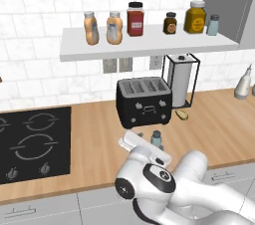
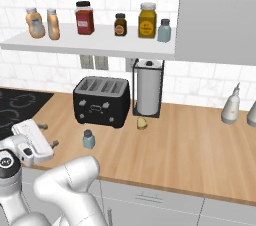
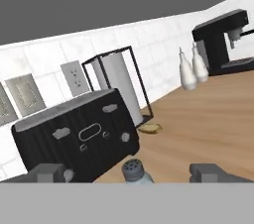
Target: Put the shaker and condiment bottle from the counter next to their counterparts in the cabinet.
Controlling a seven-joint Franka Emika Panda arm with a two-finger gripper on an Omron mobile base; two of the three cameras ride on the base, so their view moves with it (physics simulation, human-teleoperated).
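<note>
Gripper [image 3: 131, 172]: fingers apart, empty, still short of shaker [image 3: 134, 171] on counter [image 1: 94, 139] before toaster [image 1: 144, 100]. Both condiment bottles [image 1: 102, 28] on cabinet [image 1: 149, 47]; matching shaker [image 1: 212, 25] there. Shaker placement outstanding.

Two peach-orange bottles [image 1: 91, 28] [image 1: 114, 28] stand at the shelf's [image 1: 144, 48] left end, with one red jar [image 1: 135, 19], one small dark jar [image 1: 170, 23], one amber jar [image 1: 195, 17] and one shaker [image 1: 213, 25] toward its right end. On the surface [image 1: 99, 149] are one more shaker [image 1: 156, 139], one toaster [image 1: 144, 100], one paper-towel holder [image 1: 181, 79] and two white bottles [image 3: 185, 72] [image 3: 200, 65].
</note>
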